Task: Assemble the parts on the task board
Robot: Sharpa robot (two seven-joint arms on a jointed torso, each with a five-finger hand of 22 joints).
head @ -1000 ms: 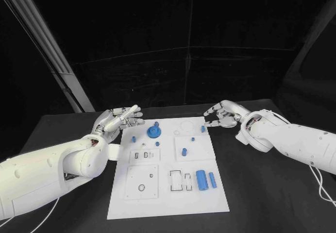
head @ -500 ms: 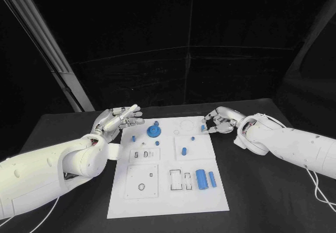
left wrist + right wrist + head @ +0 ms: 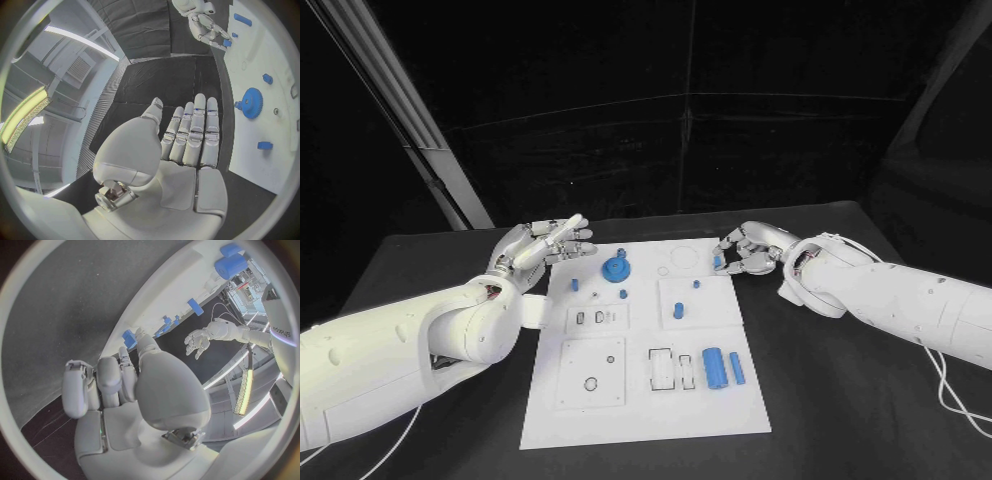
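The white task board (image 3: 646,405) lies in the middle of the black table. On it are a blue gear (image 3: 616,270), several small blue pieces, a thick blue cylinder (image 3: 714,370) and a thinner rod (image 3: 737,370). My right hand (image 3: 747,250) sits at the board's far right edge, fingers curled around a small blue peg (image 3: 718,263) that stands on the board. The right wrist view has the peg (image 3: 129,338) at the thumb tip. My left hand (image 3: 545,245) hovers flat above the board's far left corner, fingers straight and apart, holding nothing; the gear (image 3: 252,102) lies just beyond its fingertips.
The board has recessed plates (image 3: 591,375) on its near half and thin drawn circles (image 3: 682,262) at the far side. A slanted metal pole (image 3: 430,150) stands behind the table's far left corner. Bare black table lies on both sides of the board.
My right hand has come down and to the left onto the small blue peg, and its fingers are now around it. The left hand has barely moved.
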